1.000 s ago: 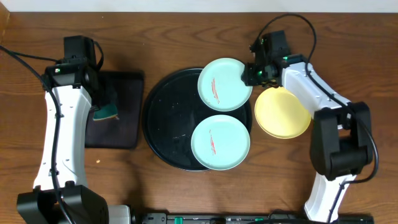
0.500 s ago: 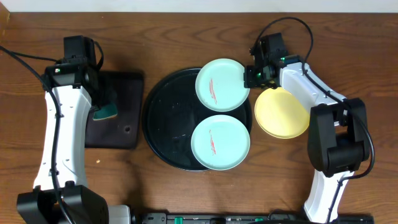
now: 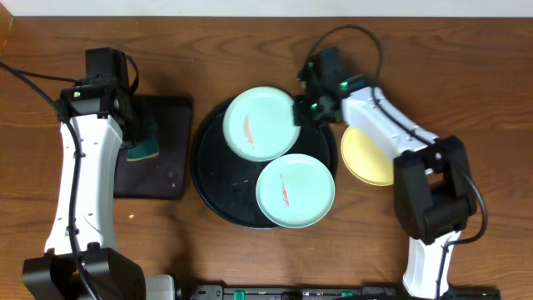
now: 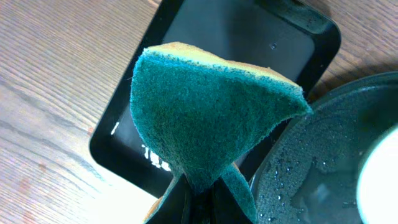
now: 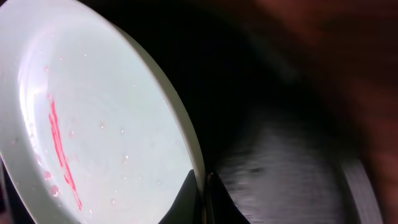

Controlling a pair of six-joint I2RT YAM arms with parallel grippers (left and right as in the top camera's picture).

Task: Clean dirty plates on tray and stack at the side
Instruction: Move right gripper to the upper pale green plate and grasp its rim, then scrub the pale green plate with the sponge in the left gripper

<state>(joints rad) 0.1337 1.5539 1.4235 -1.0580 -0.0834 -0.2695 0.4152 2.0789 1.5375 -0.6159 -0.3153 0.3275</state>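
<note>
**A:** What colours on the tray [image 3: 215, 179]?
**B:** I see it glossy black. The far plate [image 3: 260, 123] and near plate [image 3: 295, 190] on it are pale turquoise, each with a red streak.
**A:** And off the tray?
**B:** Right of it, a yellow plate [image 3: 366, 158]. Left of it, a sponge [image 4: 211, 112]: dark green, with what looks like a yellow backing.

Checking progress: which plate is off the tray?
The yellow plate: it lies beside the tray, to its right, while both turquoise plates are over the tray.
</note>
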